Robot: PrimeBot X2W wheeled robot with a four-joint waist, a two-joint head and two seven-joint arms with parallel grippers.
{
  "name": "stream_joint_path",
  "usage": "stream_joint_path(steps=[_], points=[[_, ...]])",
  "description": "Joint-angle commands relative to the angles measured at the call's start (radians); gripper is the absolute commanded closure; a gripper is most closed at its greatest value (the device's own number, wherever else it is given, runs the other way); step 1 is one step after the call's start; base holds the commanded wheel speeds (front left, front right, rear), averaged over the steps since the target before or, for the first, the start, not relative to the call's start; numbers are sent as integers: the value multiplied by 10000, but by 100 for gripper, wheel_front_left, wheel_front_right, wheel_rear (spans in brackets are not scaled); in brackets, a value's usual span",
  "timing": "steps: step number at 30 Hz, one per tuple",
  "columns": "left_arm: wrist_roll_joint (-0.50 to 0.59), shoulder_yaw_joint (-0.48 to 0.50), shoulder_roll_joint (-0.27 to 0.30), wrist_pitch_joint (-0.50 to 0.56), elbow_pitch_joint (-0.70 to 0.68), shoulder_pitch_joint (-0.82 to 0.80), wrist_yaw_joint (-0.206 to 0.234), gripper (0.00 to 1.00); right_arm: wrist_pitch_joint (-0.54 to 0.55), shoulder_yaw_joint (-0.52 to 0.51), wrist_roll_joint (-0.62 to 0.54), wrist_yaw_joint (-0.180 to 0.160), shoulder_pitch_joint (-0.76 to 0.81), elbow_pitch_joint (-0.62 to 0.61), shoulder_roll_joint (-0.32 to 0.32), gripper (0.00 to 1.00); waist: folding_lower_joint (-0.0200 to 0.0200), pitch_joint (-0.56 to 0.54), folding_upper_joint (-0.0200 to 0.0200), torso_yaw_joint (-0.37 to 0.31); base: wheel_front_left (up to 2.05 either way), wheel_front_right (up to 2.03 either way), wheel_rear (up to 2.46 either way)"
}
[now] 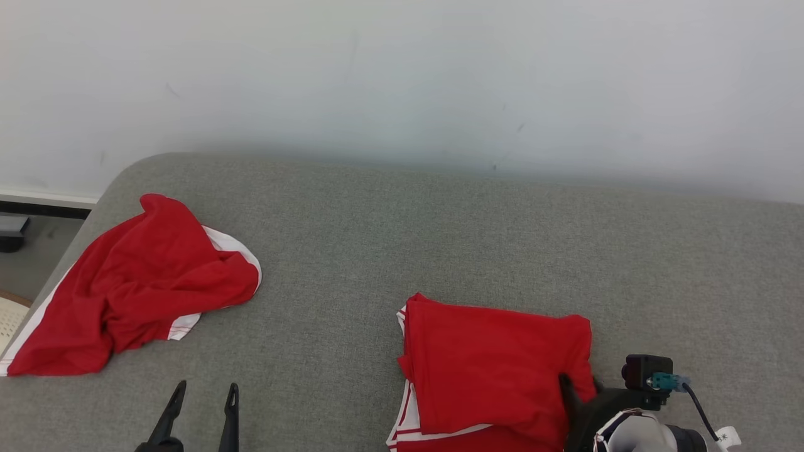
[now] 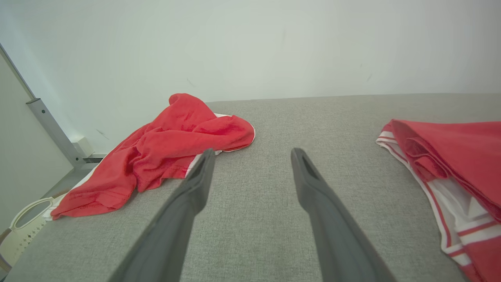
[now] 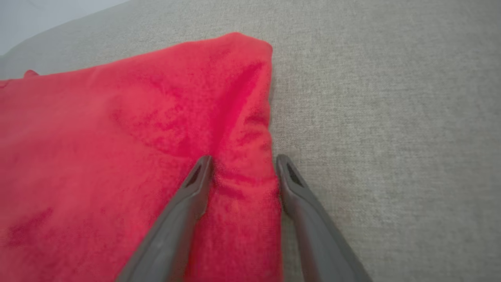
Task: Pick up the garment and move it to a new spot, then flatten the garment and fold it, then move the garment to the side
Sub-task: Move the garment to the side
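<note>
While the right gripper [image 1: 581, 386] reached in from the lower right of the head view, its two dark fingers stood apart, astride the right-hand edge of the folded red garment with white striped trim [image 1: 496, 364]. In the right wrist view, one finger [image 3: 195, 184] pressed on top of the red cloth [image 3: 117, 137] and the other [image 3: 291, 184] lay on the bare surface just beside the edge. A raised ridge of fabric sat between them, and the jaws were not clamped on it.

That garment lay at the near right of the grey woven padded surface [image 1: 440, 238], its white-and-red striped hem showing along its left and lower sides.

The left gripper [image 1: 207, 389] hung at the lower left with its fingers spread wide and nothing between them [image 2: 253, 156], above bare grey fabric.

A second, crumpled red garment with white edging [image 1: 138, 282] lay at the far left of the surface, well apart from the folded one, its lower end reaching the surface's left edge. A pale plain wall [image 1: 402, 75] stood behind.
</note>
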Motion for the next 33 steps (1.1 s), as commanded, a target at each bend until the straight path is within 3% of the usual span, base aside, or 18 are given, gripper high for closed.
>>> stream_joint_path(steps=[1,4,14,23,33], points=[[-55,7,33,-2,-3,-72,59,0,57,145,110,-22,76,128,144,100,0,0,0,-23,0,0,0],[-99,18,50,-7,27,-86,83,0,-208,516,389,-23,-147,93,7,100,0,-6,0,-121,0,0,0],[-275,98,65,-44,-51,26,195,0,-1032,1572,624,-23,-1242,-131,-1555,100,0,131,0,-905,0,0,0],[-357,127,217,-58,-119,-544,95,0,-628,2942,309,-23,-3115,-486,-3325,100,0,1022,0,-1672,0,0,0],[-294,100,568,-63,-449,-1368,0,0,-135,3833,488,-23,-4951,-129,-5184,100,0,2251,0,-1684,0,0,0]])
